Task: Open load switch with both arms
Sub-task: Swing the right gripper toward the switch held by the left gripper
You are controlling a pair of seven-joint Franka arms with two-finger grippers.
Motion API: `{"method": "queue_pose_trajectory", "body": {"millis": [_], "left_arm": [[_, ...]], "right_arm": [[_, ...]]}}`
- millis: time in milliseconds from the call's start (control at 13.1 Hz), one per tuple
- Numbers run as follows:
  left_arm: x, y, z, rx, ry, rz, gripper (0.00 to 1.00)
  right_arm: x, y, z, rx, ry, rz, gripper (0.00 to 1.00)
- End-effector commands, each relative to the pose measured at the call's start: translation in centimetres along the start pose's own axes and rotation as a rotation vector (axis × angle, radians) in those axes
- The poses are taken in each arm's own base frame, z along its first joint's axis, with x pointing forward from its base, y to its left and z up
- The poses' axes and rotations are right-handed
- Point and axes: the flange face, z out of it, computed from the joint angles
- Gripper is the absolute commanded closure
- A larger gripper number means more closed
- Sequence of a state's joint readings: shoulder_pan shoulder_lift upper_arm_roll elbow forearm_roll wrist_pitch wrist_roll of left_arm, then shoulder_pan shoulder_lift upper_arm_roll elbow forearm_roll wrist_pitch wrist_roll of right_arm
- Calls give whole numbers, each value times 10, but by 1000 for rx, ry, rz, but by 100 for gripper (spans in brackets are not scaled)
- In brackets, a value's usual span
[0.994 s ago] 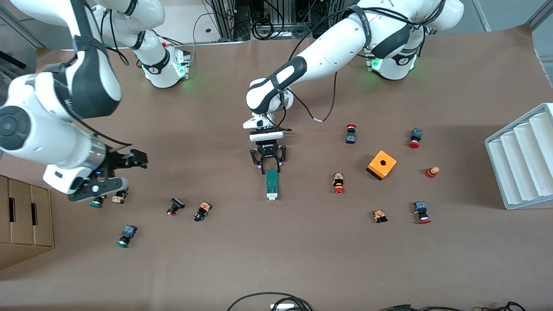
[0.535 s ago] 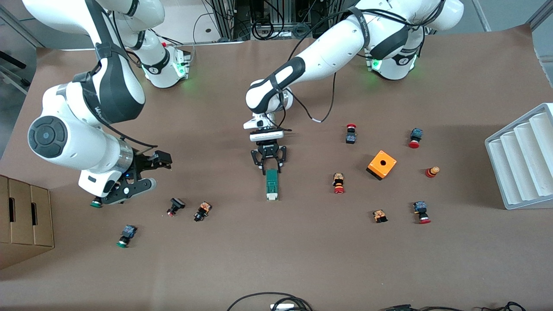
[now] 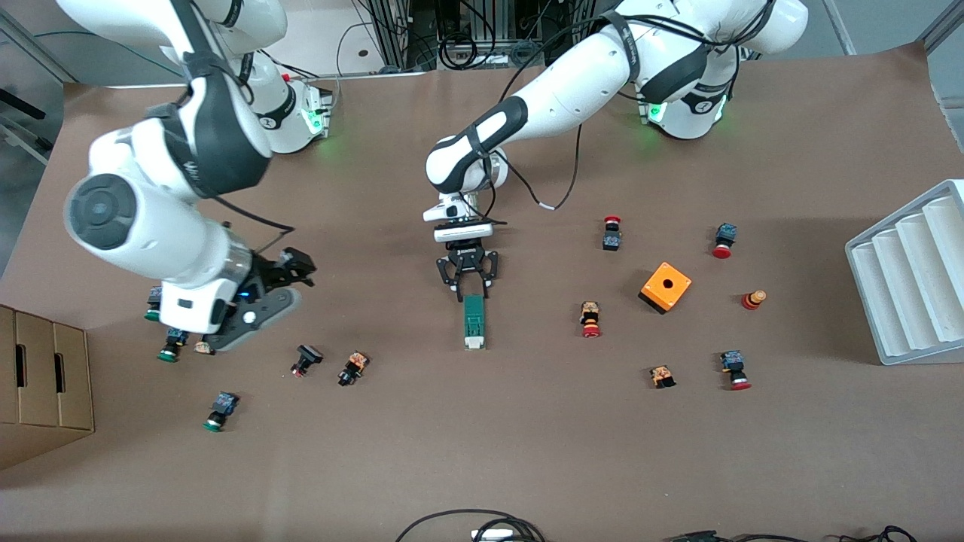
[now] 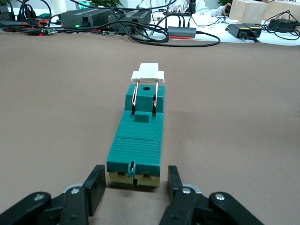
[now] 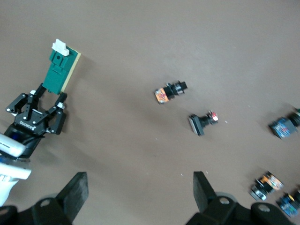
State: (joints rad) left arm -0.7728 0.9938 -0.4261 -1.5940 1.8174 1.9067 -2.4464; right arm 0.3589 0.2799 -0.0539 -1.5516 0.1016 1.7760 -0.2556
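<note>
L gripper has been narrowed round load switch end, not yet clamped; R gripper, jaws wide apart, has been swung closer. Grip imminent.

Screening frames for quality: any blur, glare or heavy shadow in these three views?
Front view: right arm and its tool are motion-smeared; the load switch is crisp; soft shadows lie under both arms. Left wrist view: the switch is sharp, no glare. Right wrist view: buttons at the edge are slightly smeared.
</note>
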Motion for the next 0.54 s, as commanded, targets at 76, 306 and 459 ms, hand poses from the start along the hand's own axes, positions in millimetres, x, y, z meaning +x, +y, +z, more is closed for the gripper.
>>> {"method": "queue_pose_trajectory", "body": {"millis": [76, 306, 459], "left_arm": [[-7, 3, 1, -7, 20, -14, 47], [-7, 3, 2, -5, 20, -14, 60], [-7, 3, 2, -5, 20, -14, 71]], "right_arm": [[22, 3, 41, -18, -20, -15, 0], [39, 7, 63, -59, 30, -98, 0], [47, -15, 77, -59, 24, -120, 0]]}}
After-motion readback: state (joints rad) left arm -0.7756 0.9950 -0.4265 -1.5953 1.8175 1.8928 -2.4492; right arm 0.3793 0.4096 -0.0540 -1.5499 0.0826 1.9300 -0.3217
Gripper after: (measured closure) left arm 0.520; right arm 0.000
